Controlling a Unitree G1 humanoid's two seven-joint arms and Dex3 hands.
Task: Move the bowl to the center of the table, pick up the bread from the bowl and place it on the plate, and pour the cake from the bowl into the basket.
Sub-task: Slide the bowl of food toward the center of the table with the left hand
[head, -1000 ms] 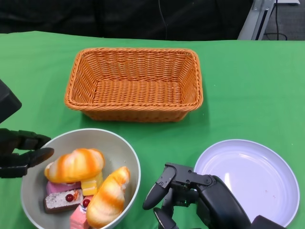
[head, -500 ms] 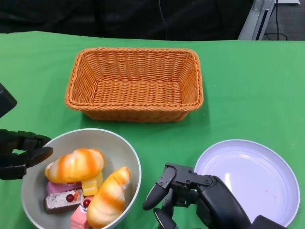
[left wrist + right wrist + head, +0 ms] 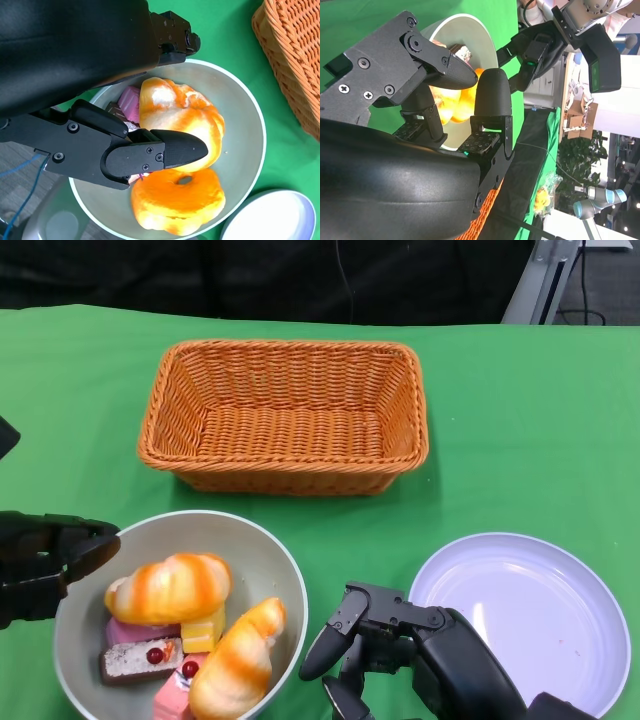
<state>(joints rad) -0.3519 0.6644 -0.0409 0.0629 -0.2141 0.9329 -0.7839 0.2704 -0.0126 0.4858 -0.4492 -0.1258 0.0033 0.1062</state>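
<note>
Black fingers [image 3: 85, 540] on smooth round bowl [image 3: 262, 558]

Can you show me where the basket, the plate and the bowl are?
basket [image 3: 180, 405], head view, on its left woven wall.
plate [image 3: 540, 640], head view, on its bare middle.
bowl [image 3: 262, 558], head view, on its inner right wall.

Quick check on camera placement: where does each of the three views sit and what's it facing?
Head view: high on the robot, looking down at the bowl, basket and plate; left hand and right hand both show.
Right wrist view: behind the right hand, turned sideways, facing the bowl.
Left wrist view: behind the left hand, over the bowl.
All three share the bowl.
</note>
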